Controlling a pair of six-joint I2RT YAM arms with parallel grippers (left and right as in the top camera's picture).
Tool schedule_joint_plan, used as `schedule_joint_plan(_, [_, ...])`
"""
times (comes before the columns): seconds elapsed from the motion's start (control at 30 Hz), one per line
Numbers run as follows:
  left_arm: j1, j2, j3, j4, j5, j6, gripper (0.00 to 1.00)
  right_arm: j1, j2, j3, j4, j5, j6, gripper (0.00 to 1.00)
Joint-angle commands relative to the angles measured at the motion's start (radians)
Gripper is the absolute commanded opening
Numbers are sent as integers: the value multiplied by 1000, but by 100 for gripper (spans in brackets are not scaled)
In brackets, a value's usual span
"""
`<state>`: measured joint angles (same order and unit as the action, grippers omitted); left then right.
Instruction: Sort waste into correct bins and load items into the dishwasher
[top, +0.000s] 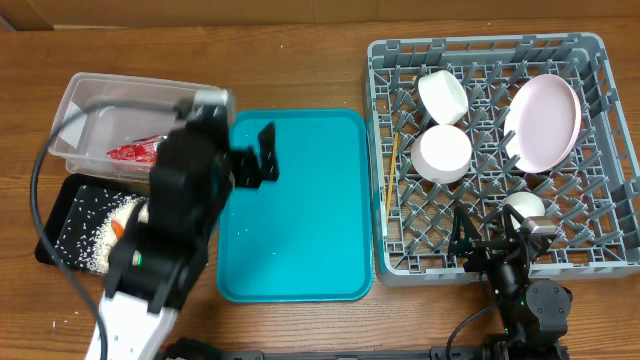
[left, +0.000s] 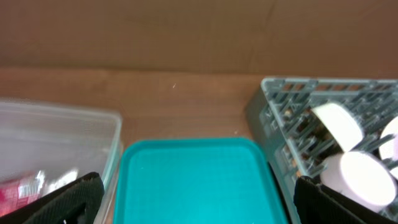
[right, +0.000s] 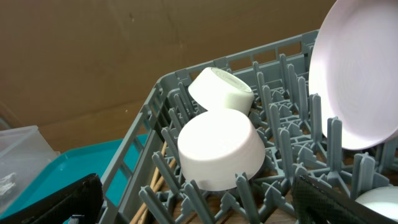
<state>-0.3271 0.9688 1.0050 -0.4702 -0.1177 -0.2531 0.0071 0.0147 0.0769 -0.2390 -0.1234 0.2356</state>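
Observation:
The grey dish rack (top: 600, 150) holds a white plate (top: 543, 122) upright, two upturned white bowls (top: 442, 95) (top: 442, 152) and a third bowl (top: 524, 207) near its front. My right gripper (top: 488, 238) is open and empty over the rack's front edge. The right wrist view shows the two bowls (right: 221, 90) (right: 217, 149) and the plate (right: 360, 68). My left gripper (top: 258, 155) is open and empty over the teal tray's left edge. The clear tub (top: 100, 110) holds the red-and-white wrapper (top: 135, 152). The black tray (top: 60, 225) holds grain scraps (top: 90, 225), the carrot (top: 118, 228) and a white lump, partly hidden by my left arm.
The teal tray (top: 300, 220) lies between the bins and the rack and also shows in the left wrist view (left: 196, 180). A thin wooden stick (top: 392, 170) lies along the rack's left side. A few grains lie on the table by the black tray.

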Motion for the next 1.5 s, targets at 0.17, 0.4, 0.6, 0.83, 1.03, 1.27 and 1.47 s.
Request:
schedule_joint_plan(0.17, [70,-421,-406,150,-12,-53,100,-3,-11,-4,6,2,5,100])
schedule_joint_plan(0.4, [123,-746,-647,169,-12,-129,100,-3,-11,-4,6,2,5,100])
schedule_joint_plan(0.6, [138,-903,-801,169,-12,-190,100,-3,-11,-4,6,2,5,100])
schedule_joint_plan(0.83, [136,-966,-922,212,-12,-267,100,-3,-11,-4,6,2,5,100])
schedule_joint_plan(1.03, [135,-965,-929,224,-13,-267,100,-3,-11,-4,6,2,5,100])
schedule_joint_plan(1.27, [135,-964,-929,224,-13,-267,100,-3,-11,-4,6,2,5,100])
schedule_joint_plan(1.47, [135,-964,-929,224,-13,-267,100,-3,-11,-4,6,2,5,100])
